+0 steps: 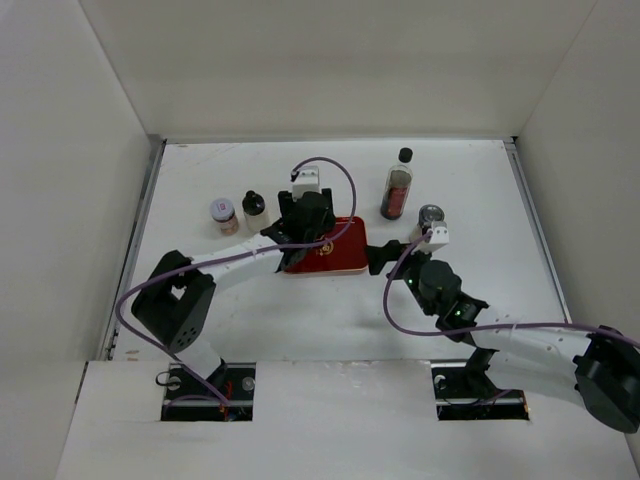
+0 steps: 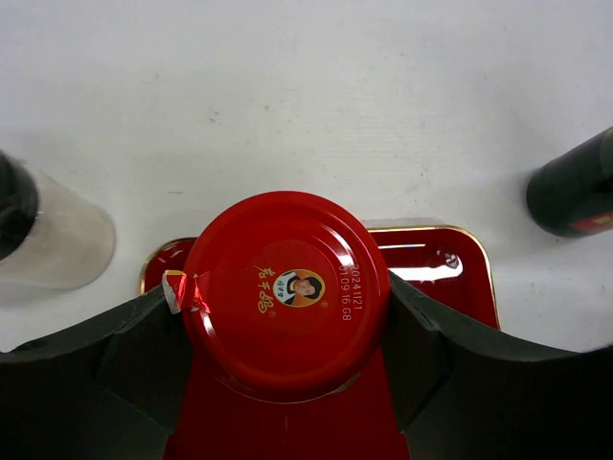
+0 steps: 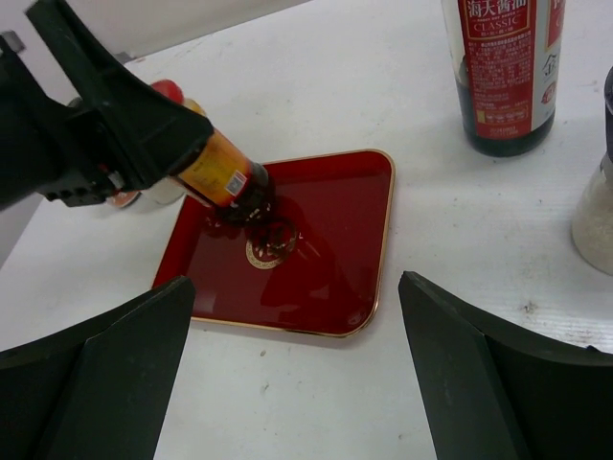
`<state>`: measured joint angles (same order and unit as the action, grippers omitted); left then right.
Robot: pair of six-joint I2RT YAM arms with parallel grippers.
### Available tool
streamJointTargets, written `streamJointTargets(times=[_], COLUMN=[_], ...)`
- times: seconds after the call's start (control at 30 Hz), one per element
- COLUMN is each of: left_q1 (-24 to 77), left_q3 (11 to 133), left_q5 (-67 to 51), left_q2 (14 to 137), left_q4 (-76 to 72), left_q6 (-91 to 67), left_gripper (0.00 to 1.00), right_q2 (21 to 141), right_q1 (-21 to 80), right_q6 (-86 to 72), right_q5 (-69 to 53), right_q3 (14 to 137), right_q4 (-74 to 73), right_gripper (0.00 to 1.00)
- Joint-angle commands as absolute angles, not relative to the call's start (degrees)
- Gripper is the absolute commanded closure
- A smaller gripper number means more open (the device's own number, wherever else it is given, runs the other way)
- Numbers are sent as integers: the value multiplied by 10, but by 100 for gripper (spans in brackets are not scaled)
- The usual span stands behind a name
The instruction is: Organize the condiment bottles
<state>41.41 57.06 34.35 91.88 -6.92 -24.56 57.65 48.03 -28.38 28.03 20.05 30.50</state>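
My left gripper (image 2: 285,331) is shut on the red-lidded brown jar (image 2: 285,287), its fingers (image 2: 421,345) pressing both sides just under the lid. In the right wrist view the jar (image 3: 225,177) leans, with its base down on the red tray (image 3: 326,240) near the gold emblem. The tall dark bottle (image 1: 398,185) stands behind the tray on the right. A silver-lidded jar (image 1: 432,215) stands near it. At the back left stand the small white black-capped bottle (image 1: 254,210) and another short jar (image 1: 222,215). My right gripper (image 3: 297,364) hangs open and empty just off the tray's right edge.
The red tray (image 1: 345,258) lies mid-table between both arms. White walls enclose the table on the left, back and right. My right arm (image 1: 500,335) stretches in from the lower right, with its purple cable looping beside it.
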Motion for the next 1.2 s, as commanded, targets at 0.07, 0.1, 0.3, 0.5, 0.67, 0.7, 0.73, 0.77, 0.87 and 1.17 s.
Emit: streamJointTargets(times=[0.07, 0.1, 0.3, 0.5, 0.67, 0.7, 0.73, 0.77, 0.87, 1.17], left_q1=[421, 421, 421, 424, 419, 415, 410, 401, 360, 246], left_q3=[631, 632, 633, 614, 585, 571, 561, 545, 504, 468], left_q5=[331, 328, 329, 334, 336, 336, 338, 344, 354, 318], left_q2=[921, 926, 956, 942, 869, 842, 826, 804, 752, 755], left_q4=[-178, -179, -182, -179, -168, -164, -163, -161, -133, -80], left_q6=[-237, -237, -237, -237, -234, -230, -228, -226, -234, -230], left_gripper=[63, 63, 54, 23, 15, 14, 14, 14, 15, 14], right_q2=[577, 580, 586, 578, 577, 577, 577, 575, 577, 610], right_q1=[474, 474, 473, 469, 467, 467, 467, 468, 465, 466], right_q6=[-294, -294, -294, -295, -295, -295, -294, -293, -296, -298], right_q5=[280, 278, 276, 277, 280, 279, 279, 281, 280, 272], right_q3=[200, 201, 203, 200, 198, 199, 199, 199, 196, 208], right_q4=[333, 332, 332, 333, 336, 332, 331, 333, 338, 340], right_gripper=[5, 5, 5, 0, 0, 0, 0, 0, 0, 0])
